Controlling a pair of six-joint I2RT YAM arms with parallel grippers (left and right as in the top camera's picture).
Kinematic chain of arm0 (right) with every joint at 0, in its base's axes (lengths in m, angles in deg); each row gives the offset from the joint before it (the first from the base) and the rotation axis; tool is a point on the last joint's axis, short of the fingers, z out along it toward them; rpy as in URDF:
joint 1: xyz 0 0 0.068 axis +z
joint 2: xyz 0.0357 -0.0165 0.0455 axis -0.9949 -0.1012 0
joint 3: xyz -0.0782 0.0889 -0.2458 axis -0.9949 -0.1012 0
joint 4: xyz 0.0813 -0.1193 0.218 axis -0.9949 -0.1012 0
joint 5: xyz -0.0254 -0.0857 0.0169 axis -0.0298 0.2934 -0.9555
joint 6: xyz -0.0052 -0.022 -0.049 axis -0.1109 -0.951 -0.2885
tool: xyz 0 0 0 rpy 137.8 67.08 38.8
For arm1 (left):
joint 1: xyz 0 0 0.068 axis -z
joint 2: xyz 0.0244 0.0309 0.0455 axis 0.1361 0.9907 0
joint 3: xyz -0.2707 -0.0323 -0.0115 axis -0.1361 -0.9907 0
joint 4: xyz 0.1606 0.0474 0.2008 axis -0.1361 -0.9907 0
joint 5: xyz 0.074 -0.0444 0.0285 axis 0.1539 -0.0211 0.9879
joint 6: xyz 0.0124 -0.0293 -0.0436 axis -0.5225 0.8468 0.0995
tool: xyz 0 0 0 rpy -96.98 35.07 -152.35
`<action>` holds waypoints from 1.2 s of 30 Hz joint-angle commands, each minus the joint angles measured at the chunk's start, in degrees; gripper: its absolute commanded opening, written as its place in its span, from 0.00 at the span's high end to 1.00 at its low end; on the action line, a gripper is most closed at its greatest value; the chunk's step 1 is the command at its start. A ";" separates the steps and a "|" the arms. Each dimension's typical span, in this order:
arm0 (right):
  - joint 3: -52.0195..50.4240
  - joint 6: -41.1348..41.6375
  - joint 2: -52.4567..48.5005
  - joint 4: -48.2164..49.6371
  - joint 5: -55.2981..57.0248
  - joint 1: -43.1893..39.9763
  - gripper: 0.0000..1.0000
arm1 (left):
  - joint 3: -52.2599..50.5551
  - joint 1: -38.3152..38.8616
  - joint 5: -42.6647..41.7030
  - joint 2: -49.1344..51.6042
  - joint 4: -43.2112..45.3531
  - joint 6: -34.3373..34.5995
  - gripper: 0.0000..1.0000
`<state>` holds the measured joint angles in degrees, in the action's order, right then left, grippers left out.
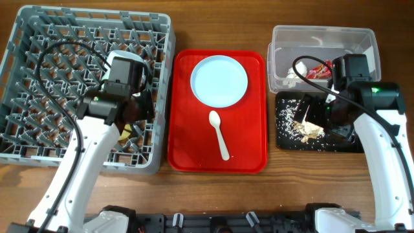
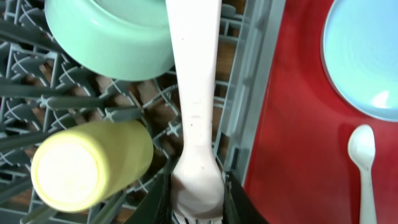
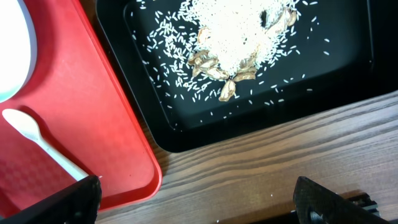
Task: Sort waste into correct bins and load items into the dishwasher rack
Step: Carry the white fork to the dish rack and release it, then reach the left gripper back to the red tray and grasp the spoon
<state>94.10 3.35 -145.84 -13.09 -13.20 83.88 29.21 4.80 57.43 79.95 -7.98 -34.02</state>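
Left wrist shows the left hand [image 2: 198, 202] pinching the fork [image 2: 194, 93], hidden overhead.

Overhead looks straight down; both close wrist views look down, sharing the red tray [image 1: 187, 142].

White arm links [image 1: 84, 162], black joints [image 1: 123, 87], cables [image 1: 39, 68], pincers [image 2: 198, 205] [image 3: 199, 202].

The brown wooden table [image 1: 213, 194] carries four things directly: the grey dishwasher rack [image 1: 32, 110] at left, the red serving tray [image 1: 194, 142] in the middle, and at right the clear tub [image 1: 323, 32] (far side) with the black tray [image 1: 284, 98] just beside it, nearer.
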 commanded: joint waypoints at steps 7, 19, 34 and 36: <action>1.31 -0.37 0.96 0.11 -0.22 -0.15 0.00 | 0.96 -0.52 0.31 10.51 4.85 -1.90 0.58; 1.31 -0.33 0.96 0.39 -0.22 -0.15 0.00 | 2.05 12.24 -20.00 6.49 10.82 8.87 0.27; 1.31 -0.33 0.96 0.35 -0.24 -0.15 0.00 | 2.01 31.67 -1.11 32.52 17.18 30.16 0.44; 1.31 -0.37 0.96 0.31 -0.22 -0.15 0.00 | 2.01 32.17 -1.14 33.03 16.46 30.16 0.50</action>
<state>94.10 3.32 -145.84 -12.85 -13.20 83.88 30.61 36.30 54.04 111.18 9.18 -4.82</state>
